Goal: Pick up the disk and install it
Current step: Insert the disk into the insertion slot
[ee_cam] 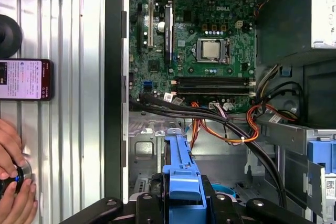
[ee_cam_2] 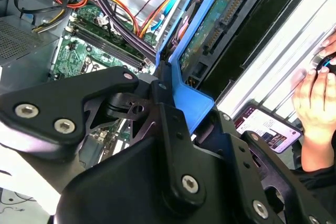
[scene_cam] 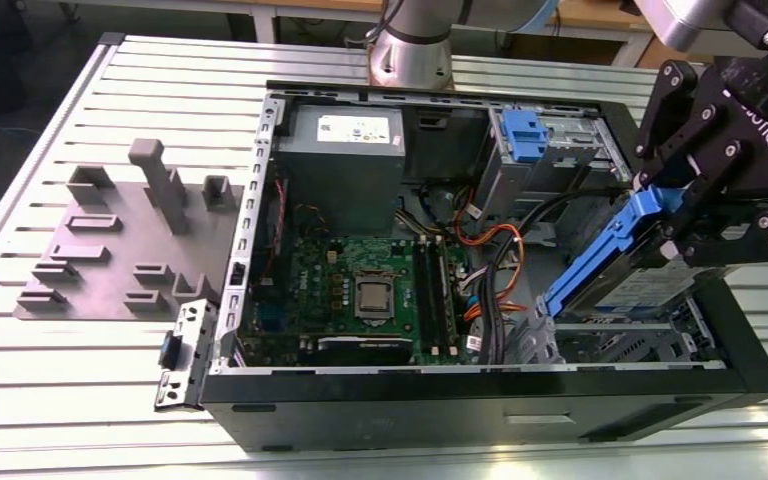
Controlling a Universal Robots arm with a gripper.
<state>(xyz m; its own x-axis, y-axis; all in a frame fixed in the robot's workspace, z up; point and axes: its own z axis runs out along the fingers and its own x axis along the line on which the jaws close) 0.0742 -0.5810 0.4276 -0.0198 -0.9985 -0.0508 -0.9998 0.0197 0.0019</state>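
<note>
- The gripper [scene_cam: 688, 222], built of black metal linkage fingers, is clamped on the blue plastic carrier frame of the disk [scene_cam: 638, 275].
- The disk is held steeply tilted over the drive cage in the near corner of the computer case [scene_cam: 491, 405], at the exterior view's right. Contact with the cage cannot be told.
- A flat green motherboard [scene_cam: 357, 290] is seen on the case floor, crossed by orange and black cables [scene_cam: 491, 240].
- The table [scene_cam: 64, 380] is made of ribbed aluminium slats.
- A hand [ee_cam: 13, 182] and a phone [ee_cam: 25, 80] are noted beside the case.

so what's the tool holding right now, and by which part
The disk, gripped by the tool at the upper end of its blue carrier frame.
</note>
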